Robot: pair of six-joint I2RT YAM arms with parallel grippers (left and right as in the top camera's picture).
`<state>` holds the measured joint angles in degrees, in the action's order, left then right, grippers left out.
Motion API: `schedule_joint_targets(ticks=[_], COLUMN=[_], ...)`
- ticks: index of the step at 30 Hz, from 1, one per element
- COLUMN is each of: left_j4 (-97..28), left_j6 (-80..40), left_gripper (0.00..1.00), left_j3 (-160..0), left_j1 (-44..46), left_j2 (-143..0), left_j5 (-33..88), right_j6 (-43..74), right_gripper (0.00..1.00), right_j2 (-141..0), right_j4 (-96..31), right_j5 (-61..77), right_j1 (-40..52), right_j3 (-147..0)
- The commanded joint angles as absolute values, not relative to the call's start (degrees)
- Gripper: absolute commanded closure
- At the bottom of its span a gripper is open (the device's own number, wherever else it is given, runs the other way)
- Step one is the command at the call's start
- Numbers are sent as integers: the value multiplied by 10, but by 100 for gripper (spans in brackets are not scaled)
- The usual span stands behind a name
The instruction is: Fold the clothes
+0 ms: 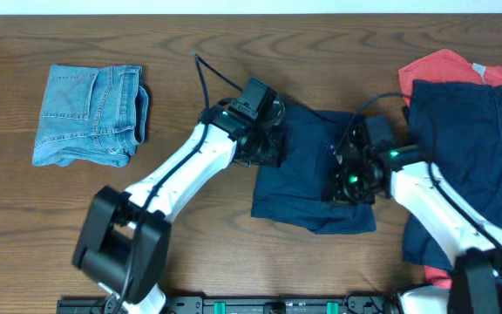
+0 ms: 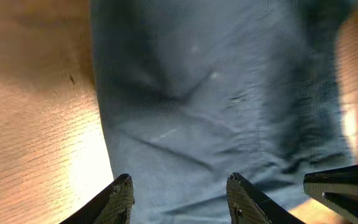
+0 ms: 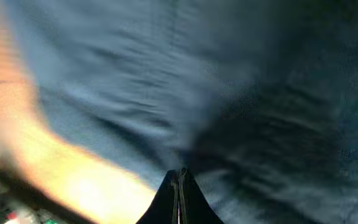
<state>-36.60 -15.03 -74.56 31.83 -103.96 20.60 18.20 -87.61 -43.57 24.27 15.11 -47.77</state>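
Left gripper [image 2: 179,186] is part open over the navy garment [image 2: 216,93], holding nothing; right gripper [image 3: 179,175] is pinched closed, tips against the same cloth.

**Tips out of sight, cloth cropped, a smeared pinch**

From overhead, the left gripper [image 1: 264,153] and right gripper [image 1: 353,181] cover their own fingertips and the patch of navy garment [image 1: 299,199] beneath them. In the left wrist view the spread fingers [image 2: 122,196] are cut by the bottom edge. The garment runs off the frame ahead of them, and a dark shape [image 2: 340,186] to their right (too cropped to name) leaves the corner. The right wrist view is smeared throughout: the fold pinched at the closed fingertips [image 3: 171,193] is a dark blur. Beyond the right arm, the clothes pile [image 1: 469,131] is cut by the overhead's edge, its red piece [image 1: 443,68] mostly buried.
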Motion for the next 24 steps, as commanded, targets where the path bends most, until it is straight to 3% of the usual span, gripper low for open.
schedule_joint_targets(ticks=[1, 4, 8, 15, 18, 24], left_j4=[-356, -341, -331, -348, -372, -384], left_j6=[-143, -135, -119, -110, -110, -110], left_gripper=[50, 50, 50, 50, 50, 75], left_j3=[-733, -733, -733, -756, -764, -764], left_j1=[319, 319, 318, 287, 271, 274], left_j2=[-1088, -1118, -1138, -1116, -1086, -1025], left_j5=[199, 199, 199, 219, 276, 337], right_j6=[264, 355, 357, 169, 145, 149], right_gripper=[99, 99, 99, 99, 99, 99], right_j2=[-914, -932, -932, -916, -893, -806], right_j4=[-438, -469, -476, -460, -472, -476], right_j5=[166, 95, 91, 239, 258, 250], right_j1=[154, 152, 150, 150, 150, 132], right_j3=[-438, -422, -419, -449, -473, -519])
